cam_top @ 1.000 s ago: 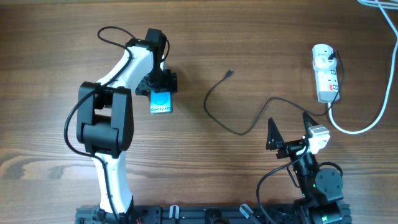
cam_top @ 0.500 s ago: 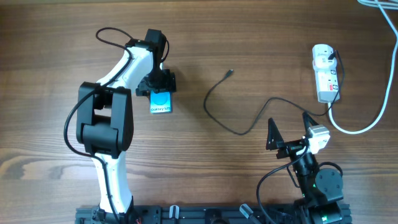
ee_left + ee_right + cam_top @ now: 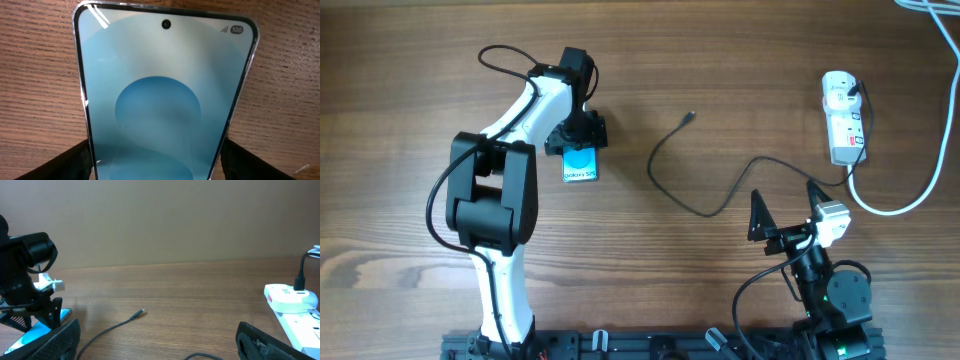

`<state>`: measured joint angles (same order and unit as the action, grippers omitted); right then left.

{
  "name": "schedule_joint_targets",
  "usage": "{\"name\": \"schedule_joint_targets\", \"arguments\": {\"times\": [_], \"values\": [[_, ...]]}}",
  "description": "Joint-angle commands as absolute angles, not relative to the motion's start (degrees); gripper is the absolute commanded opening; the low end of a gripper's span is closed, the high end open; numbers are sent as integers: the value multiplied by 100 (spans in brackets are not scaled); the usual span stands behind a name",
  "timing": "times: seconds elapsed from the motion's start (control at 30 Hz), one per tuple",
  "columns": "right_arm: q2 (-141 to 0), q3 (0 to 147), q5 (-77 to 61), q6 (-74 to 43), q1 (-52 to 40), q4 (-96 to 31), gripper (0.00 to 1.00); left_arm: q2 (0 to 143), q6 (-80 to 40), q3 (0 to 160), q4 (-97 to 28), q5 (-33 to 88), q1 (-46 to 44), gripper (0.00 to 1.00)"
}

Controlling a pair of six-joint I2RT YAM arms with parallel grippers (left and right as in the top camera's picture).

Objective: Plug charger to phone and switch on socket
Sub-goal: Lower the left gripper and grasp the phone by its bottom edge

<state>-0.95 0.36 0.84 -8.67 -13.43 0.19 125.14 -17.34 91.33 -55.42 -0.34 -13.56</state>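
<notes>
Wooden table [image 3: 720, 80], left claw [image 3: 581, 146] closing around phone [image 3: 579, 168].

Cyan phone [image 3: 580, 166] — black charger [image 3: 654, 165], white socket [image 3: 844, 120], brown wood-grain table [image 3: 420, 80].

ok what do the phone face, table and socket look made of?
Phone face: looks like glossy glass, with streaky light reflections across it. Its thin shiny rim could be metal or plastic, can't tell. Table: visible wood grain, matte; solid wood or laminate is unclear. Socket: smooth white plastic by the look, with a moulded shape and slight sheen.
</notes>
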Motion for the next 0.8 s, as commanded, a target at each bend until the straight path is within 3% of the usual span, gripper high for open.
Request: {"name": "schedule_joint_targets", "arguments": {"times": [0.0,0.2,0.4,0.77], "values": [[-82,30,8,-751,-1354,38,100,12637,-1831,8945,-5478,51,-1415,78],[-82,30,8,-751,-1354,38,100,12637,-1828,8945,-5468,49,-1415,75],[-82,30,8,-753,-1354,38,100,12637,-1828,8945,-5461,10,-1415,62],[-82,30,8,-753,-1354,38,100,12632,-1831,8947,-5524,8,-1413,63]]}}
